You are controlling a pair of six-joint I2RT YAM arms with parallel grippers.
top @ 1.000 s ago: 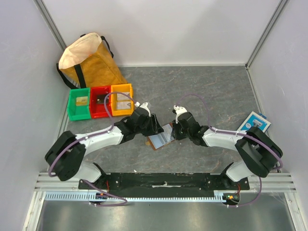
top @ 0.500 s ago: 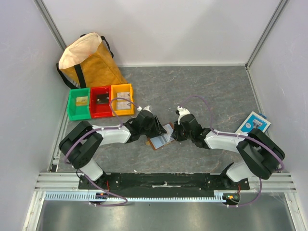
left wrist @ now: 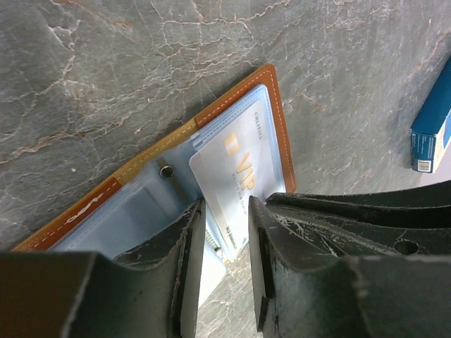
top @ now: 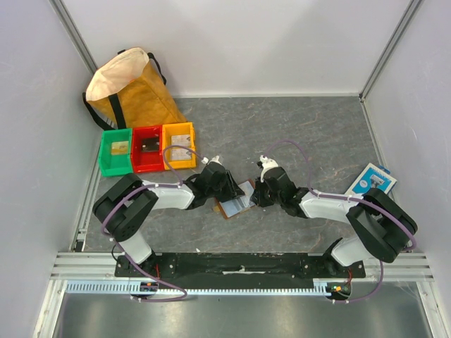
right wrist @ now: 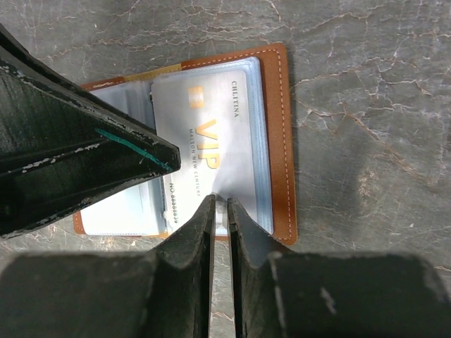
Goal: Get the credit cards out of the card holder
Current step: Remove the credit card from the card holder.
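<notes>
The card holder [top: 235,205] lies open on the table between both arms, brown outside and pale blue-grey inside [left wrist: 141,204] [right wrist: 278,141]. A whitish credit card [left wrist: 236,165] marked VIP lies on its right half, in or on the clear sleeve. My right gripper [right wrist: 220,200] [top: 254,197] is shut on the near edge of that card [right wrist: 211,141]. My left gripper [left wrist: 227,204] [top: 231,191] is open, its tips low over the holder at the card's edge, one finger [left wrist: 190,239] on the clear sleeve. Other cards lie in the bins at the back left.
Green [top: 116,153], red [top: 146,148] and orange [top: 178,145] bins stand at the back left, with a yellow bag [top: 130,88] behind them. A blue-and-white packet [top: 371,179] lies at the right edge and also shows in the left wrist view [left wrist: 431,120].
My left arm has folded in closer, and its gripper has come down onto the holder's left part. The right gripper has hardly moved.
</notes>
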